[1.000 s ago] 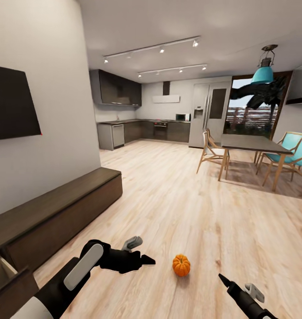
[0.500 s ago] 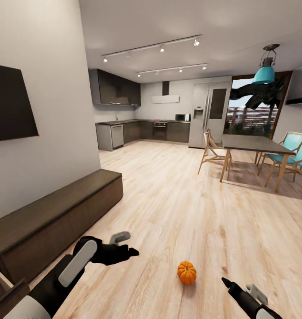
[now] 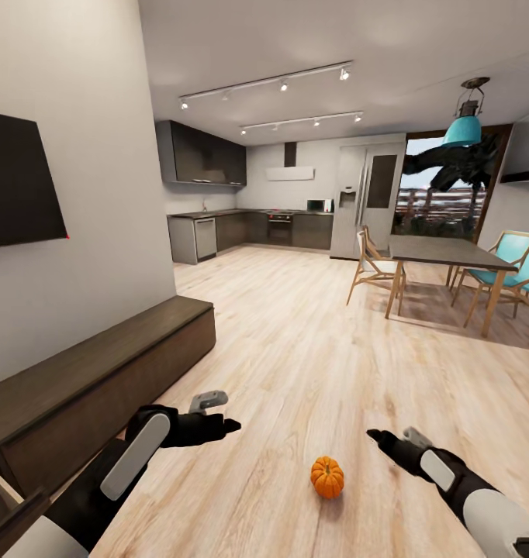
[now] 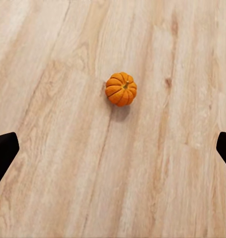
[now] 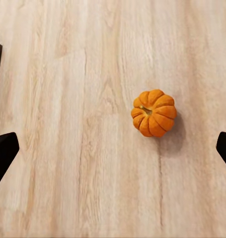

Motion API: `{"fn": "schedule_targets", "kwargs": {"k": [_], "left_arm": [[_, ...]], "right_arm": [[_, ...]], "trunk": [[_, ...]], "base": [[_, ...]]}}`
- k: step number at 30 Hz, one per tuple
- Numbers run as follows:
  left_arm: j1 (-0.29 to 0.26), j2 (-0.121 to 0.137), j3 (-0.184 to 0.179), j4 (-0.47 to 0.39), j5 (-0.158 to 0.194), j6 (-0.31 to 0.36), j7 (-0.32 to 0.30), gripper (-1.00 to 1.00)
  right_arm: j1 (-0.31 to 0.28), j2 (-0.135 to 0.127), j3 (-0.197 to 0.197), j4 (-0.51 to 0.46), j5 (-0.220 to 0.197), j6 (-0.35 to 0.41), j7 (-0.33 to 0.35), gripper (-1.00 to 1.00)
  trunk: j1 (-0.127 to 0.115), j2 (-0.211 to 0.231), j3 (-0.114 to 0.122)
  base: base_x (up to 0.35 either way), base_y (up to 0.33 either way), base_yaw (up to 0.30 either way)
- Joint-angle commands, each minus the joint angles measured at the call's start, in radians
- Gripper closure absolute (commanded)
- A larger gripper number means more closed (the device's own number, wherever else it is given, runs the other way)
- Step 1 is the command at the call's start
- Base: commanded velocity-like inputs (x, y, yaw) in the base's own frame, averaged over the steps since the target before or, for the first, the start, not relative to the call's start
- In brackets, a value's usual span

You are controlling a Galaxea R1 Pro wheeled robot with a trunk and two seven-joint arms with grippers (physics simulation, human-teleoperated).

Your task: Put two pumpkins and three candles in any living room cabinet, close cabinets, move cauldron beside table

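Looking down from the head camera, I see one pumpkin (image 3: pixel 327 477) alone on the wood floor (image 3: pixel 311 364), between my two arms. The left gripper (image 3: pixel 218 422) hangs above the floor to the pumpkin's left, and the right gripper (image 3: pixel 379 439) to its right, both apart from it. In each wrist picture the two dark fingertips stand far apart at the picture's edges, so I judge both grippers to be spread wide and empty.

The main risk, I think, is that the pumpkin rolls. It is round and ribbed and sits free on a smooth floor, so if one finger touches its side before the other, it can be pushed away instead of caught. In the right wrist view the pumpkin (image 5: pixel 153 112) is off the middle between the fingers, so a straight descent could come down on it unevenly or miss it. A second risk is that both arms go to the same spot and hit each other.

The cabinet (image 3: pixel 101 372) runs along the left wall, near the left arm, with a drawer (image 3: pixel 8 496) open at its near end. The floor between pumpkin and cabinet is free. The dining table (image 3: pixel 443 252) and chairs (image 3: pixel 373 267) stand well apart.
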Motion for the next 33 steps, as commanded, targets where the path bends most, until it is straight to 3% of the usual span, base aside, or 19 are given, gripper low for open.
{"fn": "schedule_targets", "kwargs": {"k": [1,9,13,19,24,29,33], "left_arm": [[-0.001,0.0,-0.003,-0.002,0.01,0.0,0.011,-1.0],[-0.001,-0.006,-0.004,0.002,0.009,0.0,0.011,-1.0],[-0.001,-0.007,-0.003,0.004,0.01,0.001,0.012,-1.0],[-0.001,-0.008,-0.008,0.001,0.011,0.001,0.01,-1.0],[-0.001,-0.009,-0.009,0.002,0.011,0.002,0.01,-1.0],[-0.001,-0.009,-0.01,0.003,0.011,0.003,0.01,-1.0],[-0.001,-0.029,-0.009,0.003,0.011,0.002,0.009,-1.0]], "right_arm": [[-0.019,0.0,0.005,0.0,-0.001,0.022,-0.014,-1.0],[-0.086,0.035,0.073,-0.01,0.095,0.096,-0.058,-1.0],[-0.108,0.033,0.091,-0.014,0.106,0.163,-0.05,-1.0],[-0.114,0.032,0.173,-0.025,0.108,0.186,-0.017,-1.0],[-0.118,0.031,0.185,-0.026,0.102,0.19,-0.009,-1.0],[-0.14,0.031,0.176,-0.017,0.089,0.181,0.054,-1.0],[-0.142,0.004,0.178,-0.013,0.092,0.179,0.1,-1.0]], "trunk": [[0.0,-0.001,-0.001],[0.0,-0.001,-0.001],[0.0,-0.001,-0.001],[0.0,-0.001,-0.001],[0.0,-0.001,-0.001],[0.0,-0.001,-0.001],[0.0,-0.001,-0.001]], "base": [[0.0,0.0,0.0],[0.008,0.0,0.0],[0.155,0.0,0.0],[0.295,0.0,0.0],[0.157,0.0,0.0],[0.144,0.0,0.0],[0.191,0.0,0.0]]}}
